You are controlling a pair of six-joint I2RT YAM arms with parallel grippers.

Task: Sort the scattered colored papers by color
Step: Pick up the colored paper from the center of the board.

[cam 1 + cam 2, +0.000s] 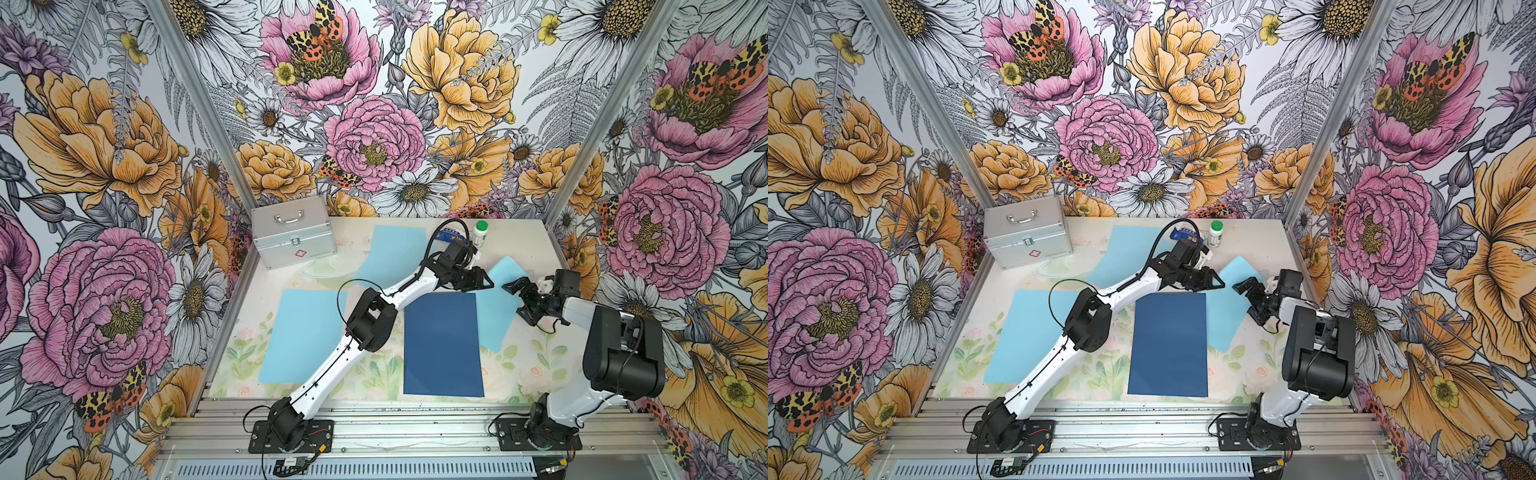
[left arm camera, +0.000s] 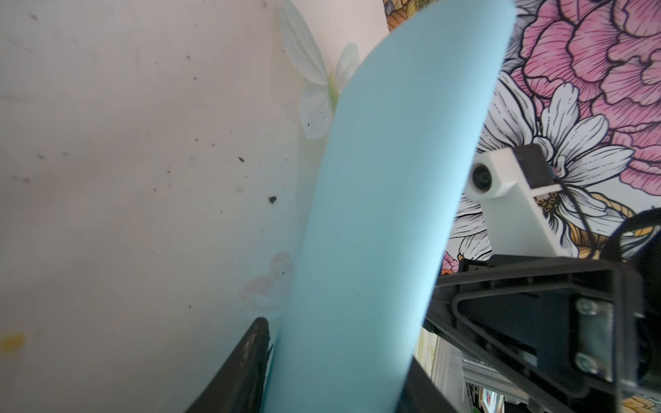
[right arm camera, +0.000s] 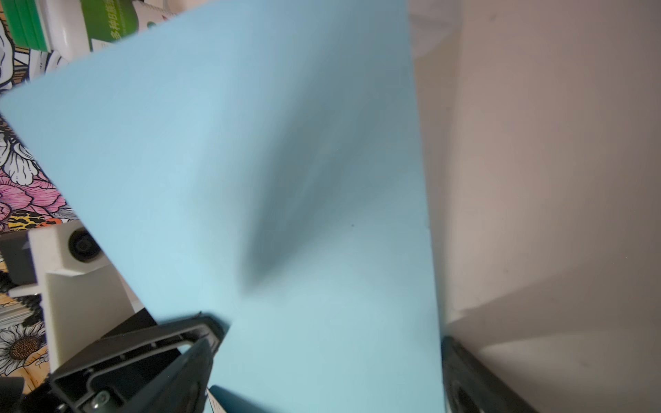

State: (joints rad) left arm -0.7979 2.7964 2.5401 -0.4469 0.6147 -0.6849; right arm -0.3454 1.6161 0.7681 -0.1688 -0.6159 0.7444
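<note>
The worktop (image 1: pixel 519 365) is pale, with faint printed flowers and dirt specks, and it is walled in by loud floral wallpaper (image 1: pixel 374 124). Near its right edge one light blue sheet (image 1: pixel 496 320) curls upward, matte and uncreased, just beside the flat dark navy sheet (image 1: pixel 442 345) at mid-front. My left claw (image 1: pixel 486 284) straddles the raised end; I cannot tell whether it pinches. My right claw (image 1: pixel 514 301) stands wide apart at the same sheet.

Silver case (image 1: pixel 293 241), green-capped bottle (image 1: pixel 481 235) and blue packet (image 1: pixel 451 236) sit along the back.
</note>
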